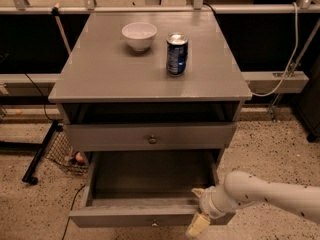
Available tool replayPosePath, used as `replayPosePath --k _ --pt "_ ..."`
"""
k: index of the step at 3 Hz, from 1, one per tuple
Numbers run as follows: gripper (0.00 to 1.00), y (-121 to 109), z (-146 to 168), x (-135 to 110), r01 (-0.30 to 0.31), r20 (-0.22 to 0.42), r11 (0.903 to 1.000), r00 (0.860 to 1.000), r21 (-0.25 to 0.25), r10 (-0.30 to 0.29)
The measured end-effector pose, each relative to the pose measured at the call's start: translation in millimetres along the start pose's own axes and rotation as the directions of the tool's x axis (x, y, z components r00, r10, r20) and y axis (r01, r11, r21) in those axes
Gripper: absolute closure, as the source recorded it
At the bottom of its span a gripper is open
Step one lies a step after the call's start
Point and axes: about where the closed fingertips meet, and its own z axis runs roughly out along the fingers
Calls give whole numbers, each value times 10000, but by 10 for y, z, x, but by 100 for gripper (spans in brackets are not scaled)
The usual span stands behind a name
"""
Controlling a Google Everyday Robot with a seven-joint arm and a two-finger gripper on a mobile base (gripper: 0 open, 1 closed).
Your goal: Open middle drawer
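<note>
Straddling the right end of the pulled-out middle drawer (130, 217), the hand (197, 209) sits at lower right of frame. Fingers spread, one inside the front panel, one outside.

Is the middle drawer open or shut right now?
Open. The middle drawer sticks far out, its inside in view; the hand is at its front right corner.
</note>
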Motion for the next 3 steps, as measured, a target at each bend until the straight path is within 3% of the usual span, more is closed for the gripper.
replayPosePath --k 2,3 --pt "0 -1 -82 -19 106 -3 9998 9999 175 -106" --pt "0 7 -308 -63 326 1 9973 9995 652 -327"
